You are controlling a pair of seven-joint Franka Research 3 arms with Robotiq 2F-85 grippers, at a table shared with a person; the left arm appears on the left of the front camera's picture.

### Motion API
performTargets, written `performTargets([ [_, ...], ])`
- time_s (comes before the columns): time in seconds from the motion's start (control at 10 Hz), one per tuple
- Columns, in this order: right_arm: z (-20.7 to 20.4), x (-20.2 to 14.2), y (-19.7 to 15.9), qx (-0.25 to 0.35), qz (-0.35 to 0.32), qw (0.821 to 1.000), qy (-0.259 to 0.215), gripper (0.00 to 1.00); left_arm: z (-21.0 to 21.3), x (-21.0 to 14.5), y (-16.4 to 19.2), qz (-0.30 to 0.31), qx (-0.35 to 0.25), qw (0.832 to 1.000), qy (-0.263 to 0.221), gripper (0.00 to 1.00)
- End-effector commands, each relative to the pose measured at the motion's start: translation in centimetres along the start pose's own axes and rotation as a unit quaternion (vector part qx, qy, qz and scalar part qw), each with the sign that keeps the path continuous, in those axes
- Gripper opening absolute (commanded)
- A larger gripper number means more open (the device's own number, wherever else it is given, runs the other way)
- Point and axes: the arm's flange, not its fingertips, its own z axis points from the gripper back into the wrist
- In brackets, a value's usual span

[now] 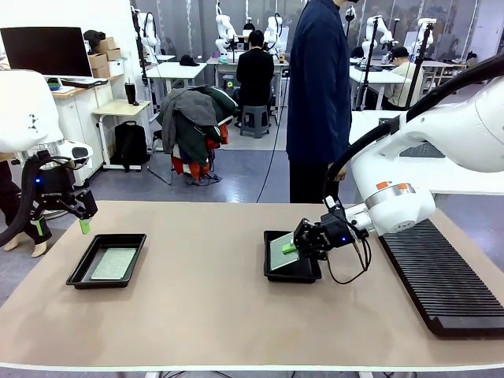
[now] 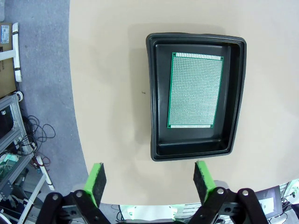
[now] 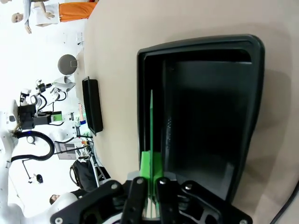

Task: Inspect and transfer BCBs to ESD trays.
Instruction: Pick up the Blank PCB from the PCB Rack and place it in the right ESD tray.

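Green BCB (image 1: 283, 250) tilted over right ESD tray (image 1: 291, 273), clamped edge-on in right gripper (image 1: 293, 249). 2nd BCB (image 2: 195, 90) flat in left ESD tray (image 2: 196, 148). Left gripper (image 2: 149, 179) above it, jaws wide, empty.

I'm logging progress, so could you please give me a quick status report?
Left gripper open above left ESD tray, BCB flat inside. Right gripper shut on second BCB, edge-on over right ESD tray. Nothing in the way.
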Motion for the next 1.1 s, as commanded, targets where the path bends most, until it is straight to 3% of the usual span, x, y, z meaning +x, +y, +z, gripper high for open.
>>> performTargets([
  [0.0,-1.27,0.25,-0.15,-0.007,0.003,1.0,-0.02,0.03,0.03,-0.1,-0.04,0.0,0.0,1.0,0.0,1.0],
  [1.0,-0.41,0.36,-0.27,-0.007,-0.001,1.0,-0.003,0.03,0.03,-0.1,-0.04,0.0,0.0,1.0,0.0,1.0],
])
